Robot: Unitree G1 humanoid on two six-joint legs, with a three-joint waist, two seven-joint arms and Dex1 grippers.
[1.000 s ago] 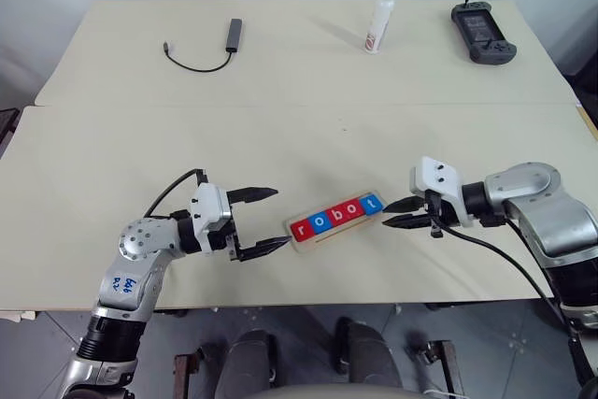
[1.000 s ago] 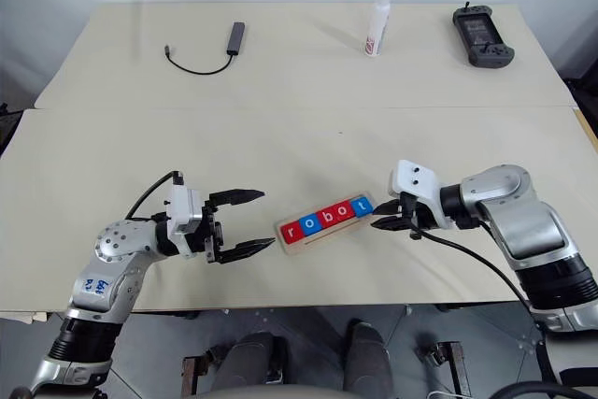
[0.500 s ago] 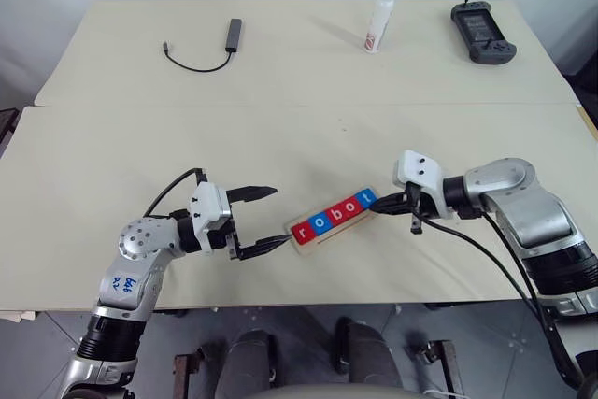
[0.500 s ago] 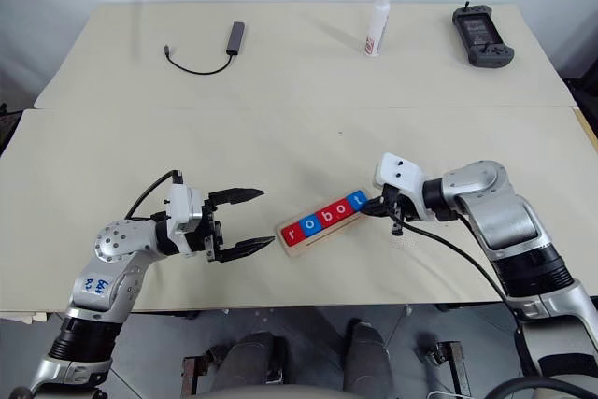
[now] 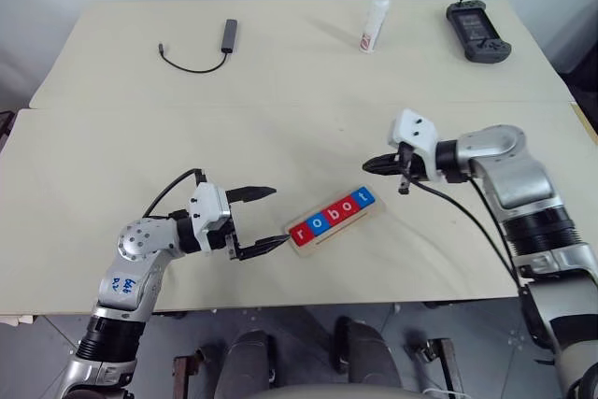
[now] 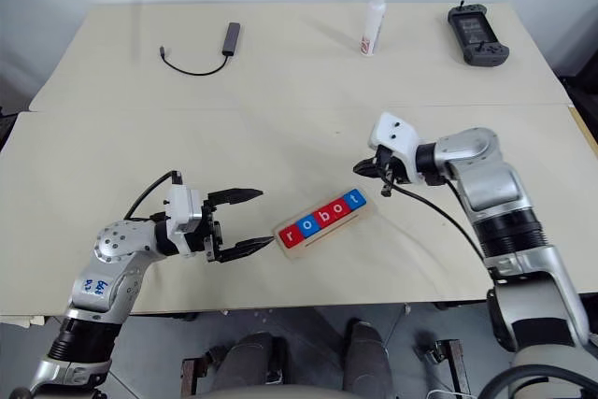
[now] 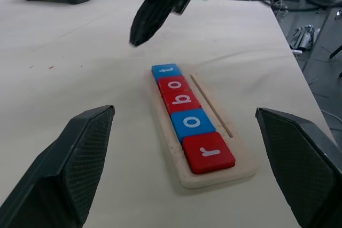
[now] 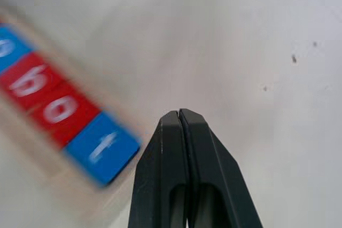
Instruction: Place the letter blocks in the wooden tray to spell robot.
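The wooden tray [image 5: 334, 219] lies on the table [image 5: 280, 128] near its front edge, set diagonally with its long axis running from 8 o'clock to 2 o'clock. All five letter blocks [image 5: 333, 213] sit side by side in the tray recess and read r, o, b, o, t: red r [image 7: 209, 152], blue o [image 7: 192, 122], red b [image 7: 182, 100], red o [image 7: 172, 84], blue t [image 7: 166, 70]. A thin groove runs along the tray beside the row.

The left hand [image 5: 264, 219] rests at 9 o'clock of the tray, fingers spread wide, one fingertip just beside the tray's r end; nothing is between the fingers.

The right hand [image 5: 368, 164] hangs above the table at 1 o'clock of the tray, apart from the t block, with its two fingers [image 8: 184, 153] pressed together and holding nothing.

At the far side of the table lie a black cable adapter [image 5: 199, 49] at 11 o'clock, a white bottle [image 5: 373, 21] at 12 o'clock and a black handheld controller [image 5: 476, 31] at 1 o'clock.
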